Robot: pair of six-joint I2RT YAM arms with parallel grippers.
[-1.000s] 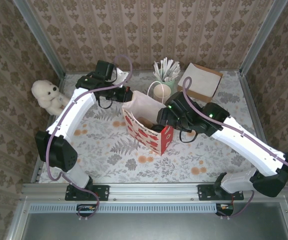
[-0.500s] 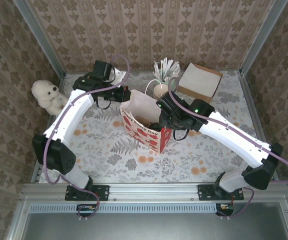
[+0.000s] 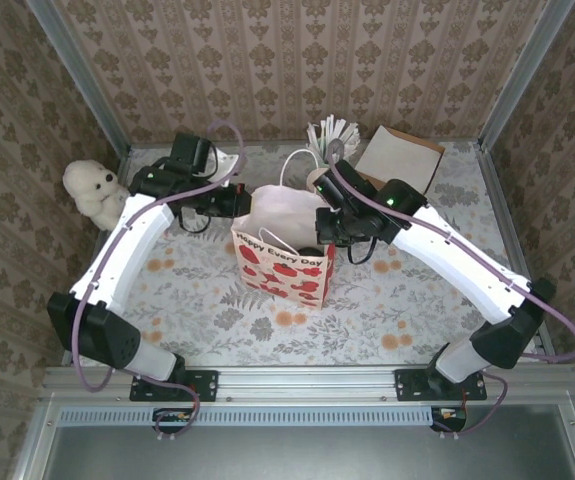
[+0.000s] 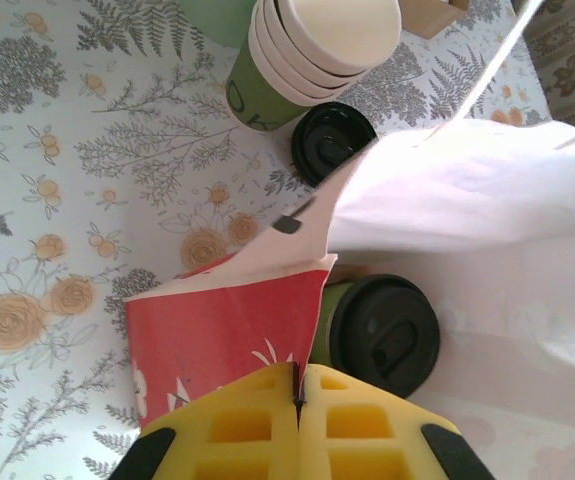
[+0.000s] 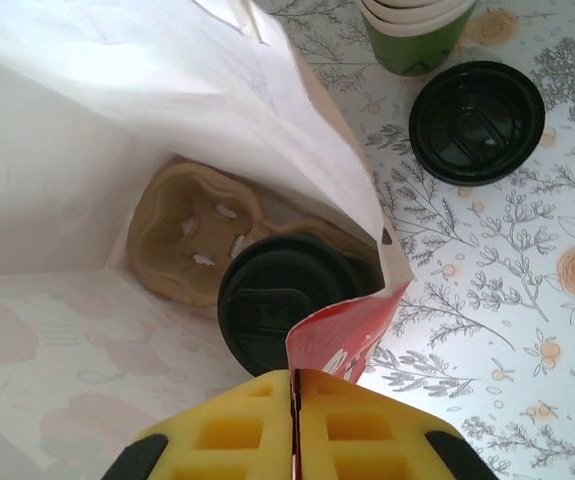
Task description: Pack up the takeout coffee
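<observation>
While both jaws clamp paper bag [image 3: 279,262] rim, black-lidded takeout coffee [image 5: 285,300] sits inside by pulp tray [image 5: 189,235].

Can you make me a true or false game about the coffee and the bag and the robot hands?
1. The takeout coffee sits inside the paper bag. True.
2. The coffee has no lid on. False: a black cup lid covers it.
3. The left end effector and the right end effector each pinch the bag's rim. True.
4. The spare lid lies inside the bag. False: it lies on the table, beside the stacked cups.
5. A teddy bear sits at the table's left edge. True.
</observation>
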